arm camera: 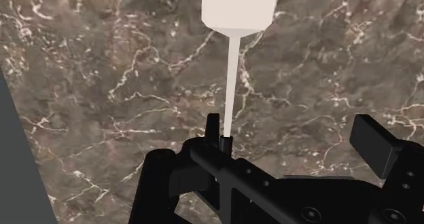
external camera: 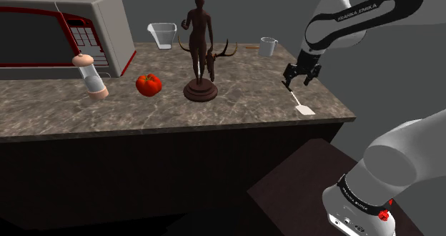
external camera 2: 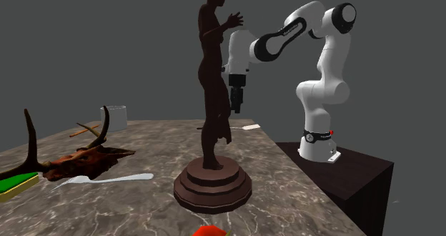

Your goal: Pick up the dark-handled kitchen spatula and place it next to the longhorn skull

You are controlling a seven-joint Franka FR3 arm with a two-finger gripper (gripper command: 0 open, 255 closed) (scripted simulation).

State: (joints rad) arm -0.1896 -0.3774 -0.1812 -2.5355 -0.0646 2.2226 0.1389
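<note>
Wrist view: my pincer [arm camera: 292, 131] stood apart, clamped on nothing. The spatula [arm camera: 233, 73], white in blade and shaft, ran close beside one finger; its handle end was hidden under the pincer. Shoulder view, right of centre: it lay on the desk [external camera: 57, 107] near the right edge. Second exterior view, lower left: longhorn skull [external camera 2: 86, 158], left of the statue [external camera 2: 214, 91].

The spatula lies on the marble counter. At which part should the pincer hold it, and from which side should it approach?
Grip the spatula at its thin neck, near the dark handle, coming straight down. It lies flat on the counter, so only its narrow sides are free, and the blade looks too wide. The open pincer should straddle the neck.
</note>
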